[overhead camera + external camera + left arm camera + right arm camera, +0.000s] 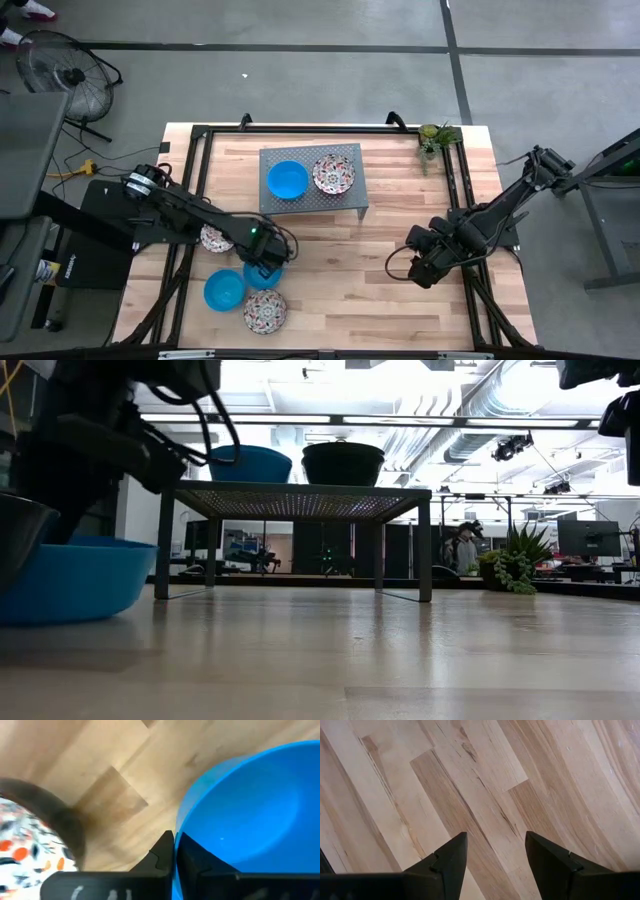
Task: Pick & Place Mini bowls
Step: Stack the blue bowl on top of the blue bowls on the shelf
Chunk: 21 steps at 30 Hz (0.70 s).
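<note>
pinching blue bowl [260,805] rim, left tool [175,851]

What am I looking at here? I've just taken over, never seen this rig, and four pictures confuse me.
Two dark robot arms work at a pale wooden table. The overhead picture shows everything; the low one looks level across the tabletop; the other two come from cameras on each wrist.

On the table stands a grey perforated metal stand carrying a plain blue mini bowl and a white floral-speckled mini bowl. Near the left arm lie more bowls: a second floral bowl, a large-looking blue bowl and a third floral bowl.

The left gripper has closed on the rim of another small blue bowl. The right gripper hangs open over bare wood, holding nothing.
</note>
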Tool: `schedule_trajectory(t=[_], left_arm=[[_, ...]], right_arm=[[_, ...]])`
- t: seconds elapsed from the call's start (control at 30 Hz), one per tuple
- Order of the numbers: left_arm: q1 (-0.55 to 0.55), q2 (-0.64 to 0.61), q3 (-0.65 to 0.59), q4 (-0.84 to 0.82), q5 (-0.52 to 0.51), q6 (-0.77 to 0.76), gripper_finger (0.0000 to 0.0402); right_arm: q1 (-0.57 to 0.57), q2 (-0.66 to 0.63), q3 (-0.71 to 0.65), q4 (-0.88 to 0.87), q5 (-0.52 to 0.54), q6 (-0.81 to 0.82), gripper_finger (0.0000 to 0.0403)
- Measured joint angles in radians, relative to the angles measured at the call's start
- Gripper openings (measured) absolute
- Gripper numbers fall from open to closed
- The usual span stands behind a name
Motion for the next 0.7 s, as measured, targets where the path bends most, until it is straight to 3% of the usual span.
schedule_trajectory(t=[0.4, 0.7], left_arm=[[0.111, 0.002, 0.185, -0.236, -0.076, 0.205, 0.0001], [0.121, 0.002, 0.419, -0.467, -0.08, 0.323, 0.0]], right_arm=[[0.0, 0.0, 0.0, 0.018, 0.0, -0.019, 0.0188], [0.0, 0.0, 0.0, 0.014, -0.011, -0.034, 0.0188]])
